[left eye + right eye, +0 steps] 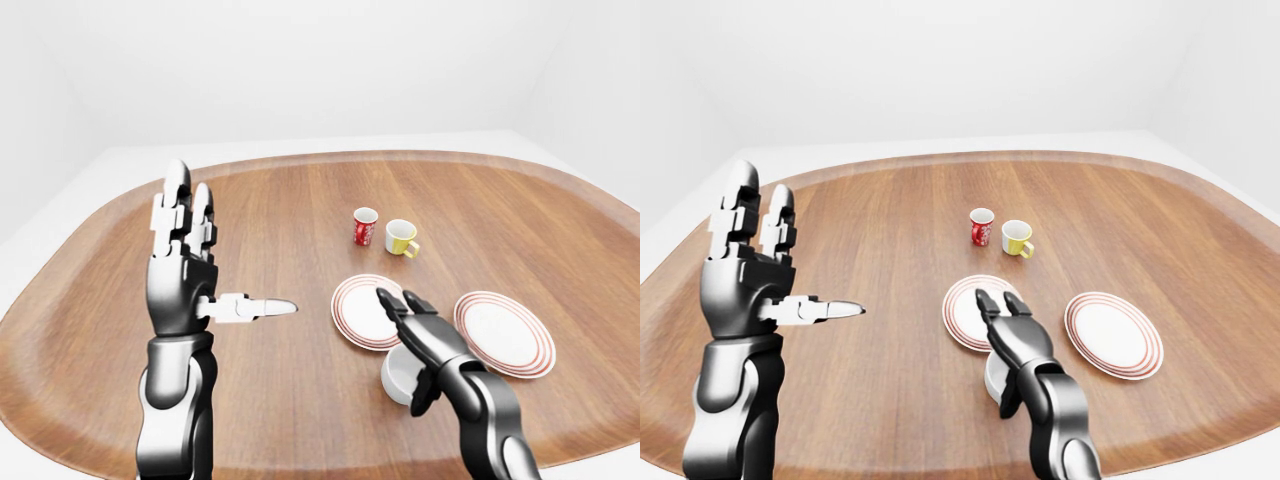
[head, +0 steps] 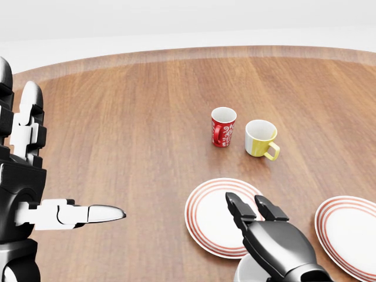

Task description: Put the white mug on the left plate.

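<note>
The white mug point(image 1: 396, 379) stands on the table just below the left red-rimmed plate point(image 1: 357, 310) in the left-eye view. My right hand point(image 1: 402, 350) lies over the mug. Its fingers point(image 1: 386, 299) stretch out straight over the plate's lower edge, and its thumb hangs down the mug's right side, not closed round it. The hand hides part of the mug. My left hand point(image 1: 235, 245) is raised at the left, open and empty, with fingers up and thumb pointing right.
A second red-rimmed plate point(image 1: 506, 333) lies to the right of the first. A red patterned mug point(image 1: 365, 227) and a yellow mug point(image 1: 402, 238) stand side by side above the plates. The wooden table point(image 1: 300, 200) is flat, with straight edges.
</note>
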Motion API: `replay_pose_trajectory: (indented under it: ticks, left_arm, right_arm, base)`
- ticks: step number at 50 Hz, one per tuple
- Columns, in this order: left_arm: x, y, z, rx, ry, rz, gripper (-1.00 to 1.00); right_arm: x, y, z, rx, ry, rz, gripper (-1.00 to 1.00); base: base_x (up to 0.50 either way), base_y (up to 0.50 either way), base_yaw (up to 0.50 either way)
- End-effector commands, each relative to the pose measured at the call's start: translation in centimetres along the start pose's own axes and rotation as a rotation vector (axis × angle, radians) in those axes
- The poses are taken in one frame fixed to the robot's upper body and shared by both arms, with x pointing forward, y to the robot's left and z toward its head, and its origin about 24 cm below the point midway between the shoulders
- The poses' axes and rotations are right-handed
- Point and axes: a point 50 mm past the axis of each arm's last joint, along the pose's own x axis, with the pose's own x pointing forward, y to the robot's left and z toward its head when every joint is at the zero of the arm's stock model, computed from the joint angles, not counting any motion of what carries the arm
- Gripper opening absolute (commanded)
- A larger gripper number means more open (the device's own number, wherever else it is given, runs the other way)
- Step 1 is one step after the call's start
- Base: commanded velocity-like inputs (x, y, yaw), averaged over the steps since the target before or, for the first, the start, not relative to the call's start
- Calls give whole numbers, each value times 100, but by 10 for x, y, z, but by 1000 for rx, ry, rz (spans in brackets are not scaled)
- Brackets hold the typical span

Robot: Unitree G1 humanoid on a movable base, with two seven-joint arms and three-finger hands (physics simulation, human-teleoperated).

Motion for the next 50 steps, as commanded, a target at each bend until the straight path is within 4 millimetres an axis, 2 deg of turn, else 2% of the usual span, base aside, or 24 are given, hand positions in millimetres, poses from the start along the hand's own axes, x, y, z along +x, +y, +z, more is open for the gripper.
replay_pose_trajectory:
  ticks: [1, 16, 33, 42, 50]
  left_arm:
    - [0, 0, 0, 0, 0, 0, 100]
    - [0, -1, 0, -1, 2, -1, 100]
    - [0, -1, 0, -1, -2, -4, 100]
    - [-1, -1, -1, -1, 8, -5, 100]
    - [-1, -1, -1, -1, 6, -4, 100]
  right_arm:
    - [1, 3, 0, -8, 4, 16, 100]
    - [5, 5, 0, -7, 6, 15, 100]
    - [14, 21, -2, 12, 5, 24, 100]
    - [12, 29, -1, 9, 0, 43, 100]
    - [14, 28, -3, 1, 8, 44, 100]
  base:
    - [0, 0, 0]
    - [0, 0, 0]
    - [0, 0, 0]
    - [0, 0, 0]
    - [0, 0, 0]
